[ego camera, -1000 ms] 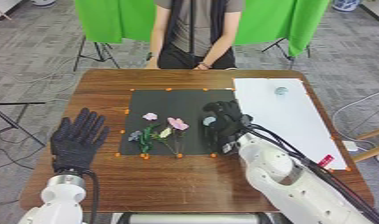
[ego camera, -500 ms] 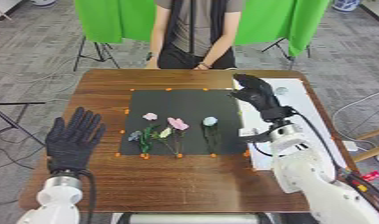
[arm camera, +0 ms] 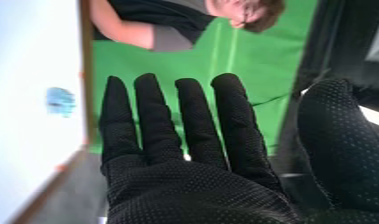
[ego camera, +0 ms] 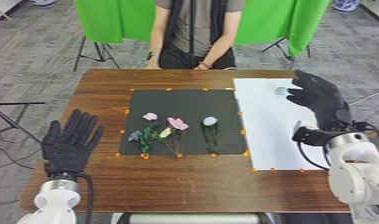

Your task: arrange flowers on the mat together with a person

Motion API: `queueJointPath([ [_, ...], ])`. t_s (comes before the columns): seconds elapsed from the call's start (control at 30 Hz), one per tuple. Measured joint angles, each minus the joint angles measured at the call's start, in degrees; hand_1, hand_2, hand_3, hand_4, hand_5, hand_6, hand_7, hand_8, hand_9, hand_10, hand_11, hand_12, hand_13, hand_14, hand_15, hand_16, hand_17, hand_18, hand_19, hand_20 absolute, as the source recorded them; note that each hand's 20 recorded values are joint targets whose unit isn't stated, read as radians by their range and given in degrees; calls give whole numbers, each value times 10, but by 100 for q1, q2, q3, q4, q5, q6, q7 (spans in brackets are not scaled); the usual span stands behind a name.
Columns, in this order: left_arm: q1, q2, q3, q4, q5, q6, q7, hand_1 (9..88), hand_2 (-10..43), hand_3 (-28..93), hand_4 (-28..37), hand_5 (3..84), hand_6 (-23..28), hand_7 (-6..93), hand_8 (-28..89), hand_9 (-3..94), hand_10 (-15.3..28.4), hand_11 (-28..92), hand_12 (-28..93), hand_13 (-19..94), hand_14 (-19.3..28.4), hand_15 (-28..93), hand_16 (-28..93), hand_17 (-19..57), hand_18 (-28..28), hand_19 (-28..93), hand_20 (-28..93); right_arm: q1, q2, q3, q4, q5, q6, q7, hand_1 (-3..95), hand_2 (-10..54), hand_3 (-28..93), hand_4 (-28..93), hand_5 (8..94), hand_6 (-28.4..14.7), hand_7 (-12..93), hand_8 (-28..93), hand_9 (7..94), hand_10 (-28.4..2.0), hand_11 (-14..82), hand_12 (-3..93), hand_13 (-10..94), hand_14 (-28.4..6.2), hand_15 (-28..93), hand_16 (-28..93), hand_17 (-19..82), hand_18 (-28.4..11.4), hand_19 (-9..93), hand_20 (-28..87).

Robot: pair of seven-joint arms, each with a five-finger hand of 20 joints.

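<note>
This looks like a lab: white robot arms (ego camera: 358, 182), green backdrop (ego camera: 110, 22), black stand (ego camera: 15, 104), grey carpet (ego camera: 39, 75).

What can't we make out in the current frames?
- Head view: which stem on the dark mat belongs to which of the clustered flowers; they overlap, too fine.
- Head view: part of the white sheet's right edge; right hand covers it.
- Right wrist view: what the pale blue thing is; blurred.
- Head view: rest of left arm; bottom edge cuts it.

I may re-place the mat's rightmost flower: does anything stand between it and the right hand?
Nothing visible does: just flat white sheet and dark mat lie between the right hand and that flower.
</note>
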Motion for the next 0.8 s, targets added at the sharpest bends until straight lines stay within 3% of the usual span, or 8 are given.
queueJointPath([
  [0.17,52,-1,-77,1,-61,-56,36,265,176,706,-283,466,76,122,-106,421,137,181,60,321,134,247,-72,-58,143,377,84,-670,-90,373,-131,908,-190,-41,180,98,801,-259,416,-27,127,-106,401,-135,42,126,332,-153,86,217,134,-172,319,157],
  [0.53,11,-1,-76,47,-45,-63,19,271,167,718,-283,467,75,125,-107,424,136,180,60,322,133,248,-71,-58,144,379,85,-1080,-320,570,-223,775,-242,-138,185,98,808,-258,426,-21,117,-108,403,-128,39,114,334,-153,87,213,134,-173,310,167],
  [0.67,-14,-1,-35,65,-41,-63,9,272,166,718,-283,468,75,125,-107,424,136,180,60,322,132,248,-72,-59,144,380,84,-1111,-356,667,-245,754,-359,-138,188,100,807,-259,427,-21,114,-106,402,-127,41,110,341,-153,89,211,144,-179,403,214],
  [0.8,-41,-1,-11,84,-36,-66,-11,274,166,717,-283,468,74,126,-108,425,134,181,60,322,133,249,-72,-59,144,380,85,-1156,-362,757,-250,731,-540,-114,191,102,808,-257,425,-21,113,-105,400,-127,40,109,343,-152,90,210,146,-179,417,217],
])
